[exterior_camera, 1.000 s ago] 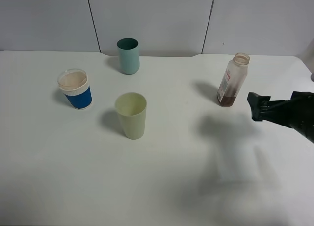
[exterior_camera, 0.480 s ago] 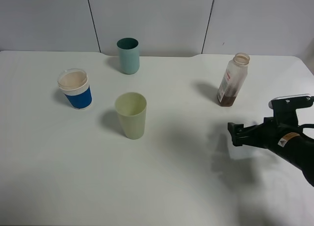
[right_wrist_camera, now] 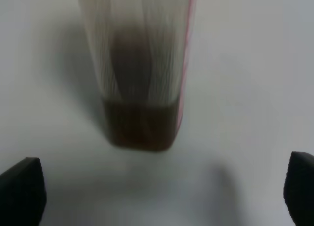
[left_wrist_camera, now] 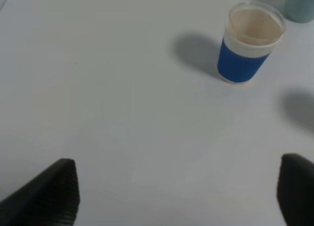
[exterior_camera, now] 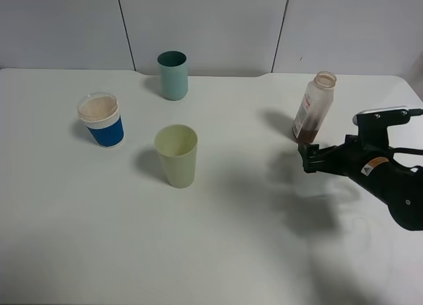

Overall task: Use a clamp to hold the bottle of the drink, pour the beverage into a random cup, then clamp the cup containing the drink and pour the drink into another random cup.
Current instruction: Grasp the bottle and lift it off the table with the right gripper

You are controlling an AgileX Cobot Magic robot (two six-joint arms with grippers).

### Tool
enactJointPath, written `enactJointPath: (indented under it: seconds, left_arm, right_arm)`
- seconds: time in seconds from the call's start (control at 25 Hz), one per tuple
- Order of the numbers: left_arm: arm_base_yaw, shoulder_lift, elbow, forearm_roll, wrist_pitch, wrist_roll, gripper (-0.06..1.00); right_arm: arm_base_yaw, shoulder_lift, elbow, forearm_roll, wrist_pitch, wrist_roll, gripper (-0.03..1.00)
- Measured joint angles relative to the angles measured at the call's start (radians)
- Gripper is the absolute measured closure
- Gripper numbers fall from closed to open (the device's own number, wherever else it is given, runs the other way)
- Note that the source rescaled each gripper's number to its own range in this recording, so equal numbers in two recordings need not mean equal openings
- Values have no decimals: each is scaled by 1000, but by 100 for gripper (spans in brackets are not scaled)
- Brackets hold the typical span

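From the high camera we see the right gripper (exterior_camera: 306, 158) just beside the foot of the bottle (exterior_camera: 314, 110). The bottle stands upright on the white table (exterior_camera: 231, 252), well apart from the pale green cup (exterior_camera: 176, 155). It is tall, narrow and uncapped, so we think a sideways knock from one finger may tip it.

In the left wrist view the left gripper (left_wrist_camera: 179, 187) is spread wide and empty, near the blue-sleeved cup (left_wrist_camera: 250, 49).

In the right wrist view the jaws gape and grasp nothing. The bottle's ribbed clear plastic holds little brown drink.

Black right hand (exterior_camera: 305, 158) and arm (exterior_camera: 396, 192) carry a black bracket (exterior_camera: 382, 114) and a label (exterior_camera: 370, 167).
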Motion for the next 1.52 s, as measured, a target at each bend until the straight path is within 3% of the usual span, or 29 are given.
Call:
enactJointPath:
  seconds: [0.52, 1.0, 1.08, 1.16, 1.24, 1.32, 1.52]
  left_arm:
    - [0, 0, 0, 0, 0, 0, 6]
    - [0, 0, 0, 0, 0, 0, 6]
    - [0, 0, 0, 0, 0, 0, 6]
    - [0, 0, 0, 0, 0, 0, 6]
    - [0, 0, 0, 0, 0, 0, 6]
    - [0, 0, 0, 0, 0, 0, 6]
    - [0, 0, 0, 0, 0, 0, 6]
  right_arm:
    - [0, 4, -166, -4, 0, -26, 3]
    - [0, 148, -263, -95, -1, -26, 6]
    - [0, 168, -266, -97, -1, -26, 15]
    - [0, 177, -267, -97, 0, -26, 36]
    - [0, 177, -267, -97, -1, -26, 70]
    - [0, 177, -267, -97, -2, -26, 97]
    - [0, 177, -267, -99, -2, -26, 97]
